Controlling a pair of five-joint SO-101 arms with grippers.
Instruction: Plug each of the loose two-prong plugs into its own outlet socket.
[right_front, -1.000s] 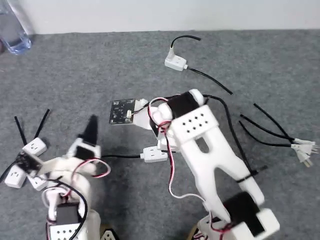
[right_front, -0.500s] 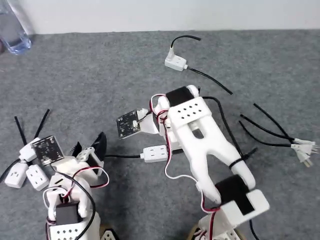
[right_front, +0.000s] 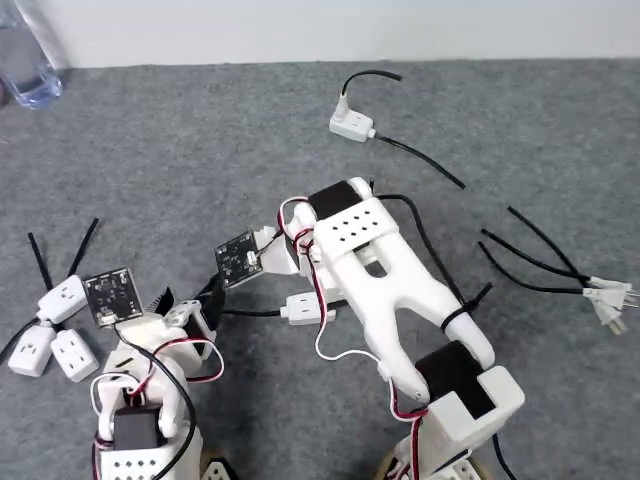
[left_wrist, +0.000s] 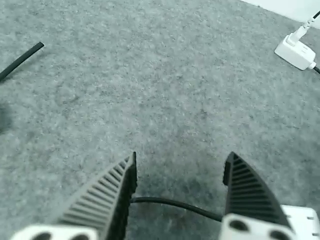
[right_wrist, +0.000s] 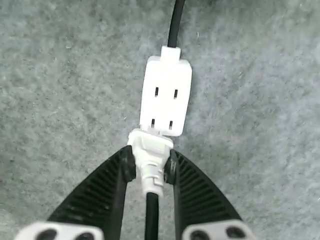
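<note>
Right arm angled left; right jaws clamp white plug (right_wrist: 150, 150) butted against boxy white outlet block (right_wrist: 165, 97); left jaws gape over black cord (left_wrist: 175, 205) on fuzzy grey tabletop (left_wrist: 150, 75).

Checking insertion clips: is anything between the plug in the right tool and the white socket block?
Nothing visible. The plug in the right tool sits against the socket block at its end, opposite its cord; the prongs are hidden.

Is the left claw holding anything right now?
No, the left claw stands open over the gray carpet, and a black cable merely lies on the carpet between its two sides, ungripped.
</note>
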